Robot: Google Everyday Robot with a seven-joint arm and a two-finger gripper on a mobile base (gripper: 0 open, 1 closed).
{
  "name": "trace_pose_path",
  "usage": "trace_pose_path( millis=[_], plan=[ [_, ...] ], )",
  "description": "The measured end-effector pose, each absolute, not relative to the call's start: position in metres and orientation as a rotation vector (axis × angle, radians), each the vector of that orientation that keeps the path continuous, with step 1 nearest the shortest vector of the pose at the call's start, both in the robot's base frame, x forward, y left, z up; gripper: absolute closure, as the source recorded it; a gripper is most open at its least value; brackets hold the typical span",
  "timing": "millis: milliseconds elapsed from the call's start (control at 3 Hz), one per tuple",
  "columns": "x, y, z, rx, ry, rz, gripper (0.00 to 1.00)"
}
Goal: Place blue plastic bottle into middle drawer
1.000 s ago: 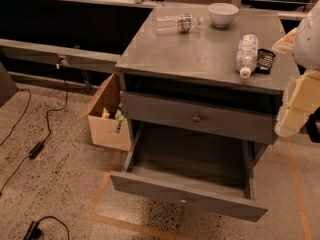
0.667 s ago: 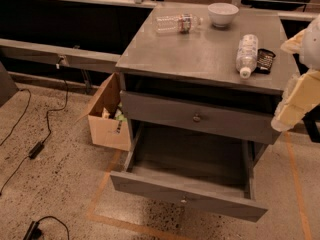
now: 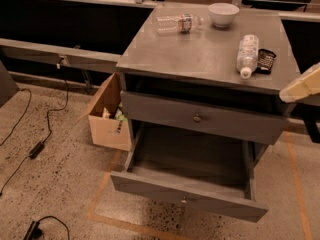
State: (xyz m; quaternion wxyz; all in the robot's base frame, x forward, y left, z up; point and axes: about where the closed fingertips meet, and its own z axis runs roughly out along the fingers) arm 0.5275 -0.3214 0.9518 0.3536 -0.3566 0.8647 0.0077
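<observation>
The blue plastic bottle [image 3: 247, 54] lies on its side at the right of the grey cabinet top [image 3: 200, 59], white cap toward the front edge. The middle drawer [image 3: 150, 185] is pulled wide open and its inside looks empty; a small knob [image 3: 184, 200] sits on its front. Only a cream-coloured part of my gripper [image 3: 301, 86] shows at the right edge, beside the cabinet's front right corner. It is to the right of the bottle, a little lower, and apart from it.
A slimmer clear bottle with a reddish label [image 3: 177, 23] and a white bowl [image 3: 223, 13] are at the back of the top. A black object [image 3: 265, 60] lies by the bottle. The upper knobbed drawer [image 3: 197, 118] juts out slightly. A cardboard box [image 3: 106, 121] and cables [image 3: 37, 149] are on the left.
The arm and gripper have drawn back toward the right edge; much less of them shows now. The bottle and drawers have not moved.
</observation>
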Motion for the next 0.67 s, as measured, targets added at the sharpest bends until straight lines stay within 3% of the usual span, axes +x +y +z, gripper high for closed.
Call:
trace_pose_path(
  millis=[667],
  plan=[
    [0.626,-0.384,0.961,-0.375,2.221,0.224,0.0]
  ],
)
